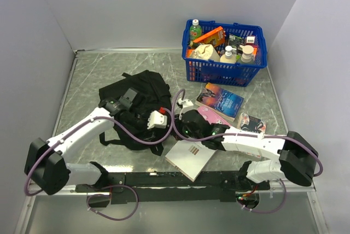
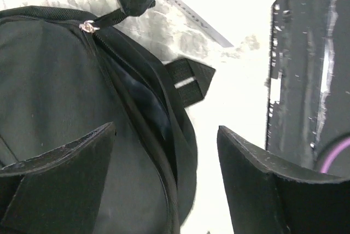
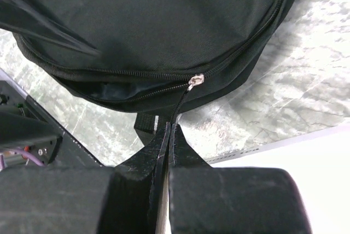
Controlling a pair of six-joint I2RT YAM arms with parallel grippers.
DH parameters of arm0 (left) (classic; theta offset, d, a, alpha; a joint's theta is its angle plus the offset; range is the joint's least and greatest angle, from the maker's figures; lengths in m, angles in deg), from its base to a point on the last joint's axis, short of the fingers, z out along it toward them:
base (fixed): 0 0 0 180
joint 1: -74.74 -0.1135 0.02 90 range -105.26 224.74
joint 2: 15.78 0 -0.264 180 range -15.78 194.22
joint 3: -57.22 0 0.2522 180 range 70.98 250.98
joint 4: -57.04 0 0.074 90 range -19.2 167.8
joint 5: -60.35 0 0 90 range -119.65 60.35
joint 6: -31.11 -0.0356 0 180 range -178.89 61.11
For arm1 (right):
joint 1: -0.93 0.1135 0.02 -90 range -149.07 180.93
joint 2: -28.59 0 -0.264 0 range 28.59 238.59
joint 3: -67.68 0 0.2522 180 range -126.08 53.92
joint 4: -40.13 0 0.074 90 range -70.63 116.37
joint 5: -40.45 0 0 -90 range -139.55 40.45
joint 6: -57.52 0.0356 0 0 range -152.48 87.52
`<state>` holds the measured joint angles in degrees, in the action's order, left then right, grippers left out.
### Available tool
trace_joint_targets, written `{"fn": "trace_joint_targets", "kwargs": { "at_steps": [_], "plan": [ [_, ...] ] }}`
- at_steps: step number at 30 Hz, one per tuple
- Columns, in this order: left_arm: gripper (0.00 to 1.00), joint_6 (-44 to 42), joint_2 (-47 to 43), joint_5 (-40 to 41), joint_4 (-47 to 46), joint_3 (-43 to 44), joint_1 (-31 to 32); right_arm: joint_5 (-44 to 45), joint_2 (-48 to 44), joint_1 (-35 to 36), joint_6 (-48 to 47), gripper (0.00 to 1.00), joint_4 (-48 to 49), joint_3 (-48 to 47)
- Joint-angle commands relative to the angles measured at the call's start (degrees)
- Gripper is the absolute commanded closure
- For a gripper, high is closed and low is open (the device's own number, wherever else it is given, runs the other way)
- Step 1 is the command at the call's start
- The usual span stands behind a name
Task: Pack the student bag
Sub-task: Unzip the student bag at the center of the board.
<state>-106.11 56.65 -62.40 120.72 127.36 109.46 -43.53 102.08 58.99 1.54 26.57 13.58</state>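
Top external view: the student bag (image 1: 139,89) lies slumped on the grey marbled table (image 1: 93,75), left of centre, with both arms reaching in over it. The left gripper (image 2: 165,127) hovers over the bag's near right edge. Its jaws stand wide apart with nothing between them, one finger above the black fabric and the other past the bag's rim, over bare table. A black strap (image 2: 188,81) sticks out from under the bag just beyond that rim.

The right gripper (image 3: 167,127) is at the bag's right side, jaws pressed together on the thin black zipper pull (image 3: 179,103). The pull runs up to the silver slider (image 3: 196,80) on the bag's zip line, and to the left of the slider the zip gapes a little.

Beyond the bag to the right, near the back wall, stands a blue basket (image 1: 219,72) full of groceries. A colourful book (image 1: 221,100) lies to the right of the bag, and a white notebook (image 1: 190,160) lies near its right front corner
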Motion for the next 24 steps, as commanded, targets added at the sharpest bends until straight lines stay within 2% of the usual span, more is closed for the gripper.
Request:
{"fn": "trace_joint_targets", "kwargs": {
  "at_steps": [1, 5, 6, 8, 9, 12, 19, 24],
  "plan": [
    [0.21, 2.7, 4.5, 2.6, -6.0, -1.0, 1.0, 3.2, -2.9, -1.0, -0.2, 1.00, -2.2, -2.0],
    [0.30, 1.6, 4.8, 3.5, -7.9, -3.3, 1.1, 1.2, -4.2, -3.4, -0.6, 1.00, -1.1, -0.7],
    [0.39, 1.4, 4.3, 4.1, -8.6, -4.1, 1.0, 1.0, -3.9, -4.2, -0.7, 1.00, -1.2, -0.8],
    [0.49, 0.6, 3.3, 5.7, -9.4, -5.6, 1.0, 0.6, -2.9, -4.8, -0.9, 1.00, -1.1, -0.8],
    [0.67, 0.2, 2.7, 6.0, -9.1, -5.9, 1.1, 0.3, -2.6, -5.8, -0.9, 1.00, -0.7, -0.8],
    [0.98, 1.2, 0.9, 8.3, -9.0, -6.4, 1.1, -0.4, -1.5, -8.4, -1.4, 1.00, -0.5, -1.1],
    [0.99, 0.2, -3.7, 8.5, -5.0, -6.5, 2.5, -2.1, 5.7, -15.3, -4.0, 1.00, 0.1, -7.6],
    [0.99, -1.3, -5.1, 7.6, -0.6, -6.3, 4.6, 1.2, 12.1, -17.5, -4.0, 1.00, -5.6, -16.5]
  ]
}}
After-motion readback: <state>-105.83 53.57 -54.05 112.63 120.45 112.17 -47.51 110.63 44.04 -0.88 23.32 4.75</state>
